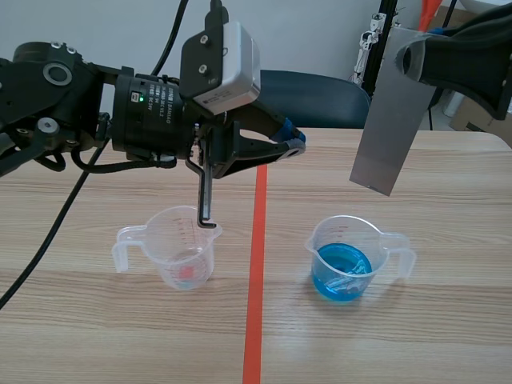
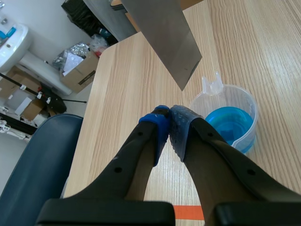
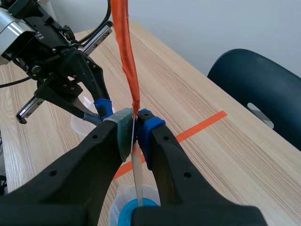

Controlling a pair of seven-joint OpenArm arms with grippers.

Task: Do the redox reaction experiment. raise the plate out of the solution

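Plate [image 1: 388, 120] hangs in the upper right of my scene view. It is a grey metal sheet, tilted, with its lower corner in the air above the beaker of blue solution [image 1: 342, 264] and apart from it. The right end effector [image 1: 412, 58] comes in from the upper right corner and pinches the sheet's top edge. The beaker stands on the worktop [image 1: 448, 336] at lower right, just right of the orange-red tape line [image 1: 255, 272]. Left of that line stands a second beaker [image 1: 178, 250], clear, with a faint reddish patch at its base. The left end effector [image 1: 292, 144] is raised across the upper middle of the frame, with its blue tips pressed together on nothing. A dark blue chair [image 1: 320, 92] sits beyond the worktop.

In the left wrist view I see that end effector [image 2: 169, 123] with its pads meeting and nothing between them. The plate [image 2: 164, 37] hangs ahead of it. The beaker of blue solution [image 2: 233, 123] stands just beside the fingers, under the plate's lower corner.

In the right wrist view the right end effector [image 3: 136, 125] clamps the plate [image 3: 124, 47], which I see edge-on as a thin strip running between the pads. The beaker of blue solution [image 3: 124, 214] sits directly below the fingers. The left end effector [image 3: 102, 106] shows just beyond them.
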